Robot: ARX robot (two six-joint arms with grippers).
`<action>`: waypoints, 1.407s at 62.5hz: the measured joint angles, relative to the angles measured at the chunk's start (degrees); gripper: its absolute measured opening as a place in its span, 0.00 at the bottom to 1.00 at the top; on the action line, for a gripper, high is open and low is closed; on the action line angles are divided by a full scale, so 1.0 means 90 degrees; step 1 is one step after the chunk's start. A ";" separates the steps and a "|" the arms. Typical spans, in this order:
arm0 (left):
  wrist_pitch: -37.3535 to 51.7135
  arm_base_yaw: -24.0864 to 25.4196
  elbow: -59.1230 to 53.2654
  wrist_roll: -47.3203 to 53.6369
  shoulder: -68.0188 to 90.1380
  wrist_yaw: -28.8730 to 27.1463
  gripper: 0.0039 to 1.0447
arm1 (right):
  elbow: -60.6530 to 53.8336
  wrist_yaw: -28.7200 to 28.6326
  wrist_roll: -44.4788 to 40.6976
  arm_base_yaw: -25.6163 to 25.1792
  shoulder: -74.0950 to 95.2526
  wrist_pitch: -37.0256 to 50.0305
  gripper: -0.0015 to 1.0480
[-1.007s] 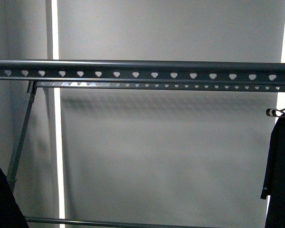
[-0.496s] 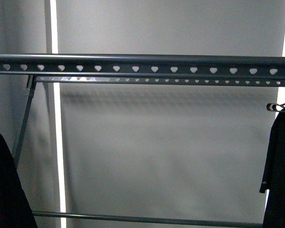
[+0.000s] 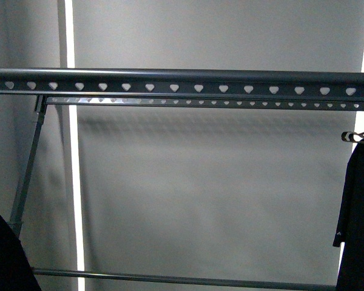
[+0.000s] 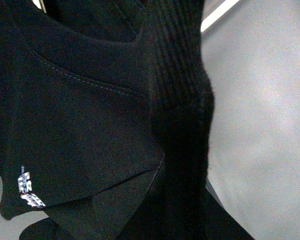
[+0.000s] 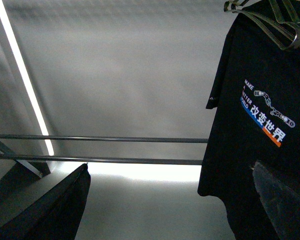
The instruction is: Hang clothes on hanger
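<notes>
The dark grey drying rack's top rail (image 3: 182,82), punched with heart-shaped holes, spans the front view, with a second rail (image 3: 200,103) behind it. My left gripper is shut on the black T-shirt (image 4: 90,125). The cloth fills the left wrist view and hides the fingers. Its collar and a sleeve with a small white logo (image 4: 30,187) show. In the front view this T-shirt (image 3: 3,260) is at the bottom left, well below the rails. My right gripper (image 5: 170,210) is open and empty, below the rack's lower bars (image 5: 115,138).
Another black T-shirt (image 5: 255,115), printed with white text and a blue-orange underline, hangs on a metal hooked hanger (image 5: 285,30) at the rack's right end (image 3: 358,212). A rack leg (image 3: 27,170) slants at the left. A grey wall with a bright strip (image 3: 73,182) is behind.
The held T-shirt at the bottom left of the front view rose, then dropped back lower. The rails sit about as high in the front view as a second ago.
</notes>
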 joint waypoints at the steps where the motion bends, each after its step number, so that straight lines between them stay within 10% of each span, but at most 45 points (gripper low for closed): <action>1: 0.0002 0.0000 -0.0022 0.0041 -0.0049 0.0061 0.03 | 0.0000 -0.0002 0.0000 0.0000 0.0000 0.0000 0.93; 33: -0.2225 0.0063 -0.0415 0.6013 -0.2504 0.6496 0.03 | 0.0000 0.0000 0.0000 0.0000 0.0000 0.0000 0.93; 59: 0.0687 -0.0194 0.0321 1.2990 -0.1141 0.6579 0.04 | 0.0000 -0.0002 -0.0002 0.0000 0.0000 0.0000 0.93; 88: 0.2208 -0.1042 0.0933 1.5341 -0.0330 0.7286 0.04 | 0.0000 0.0000 0.0000 0.0000 0.0000 0.0000 0.93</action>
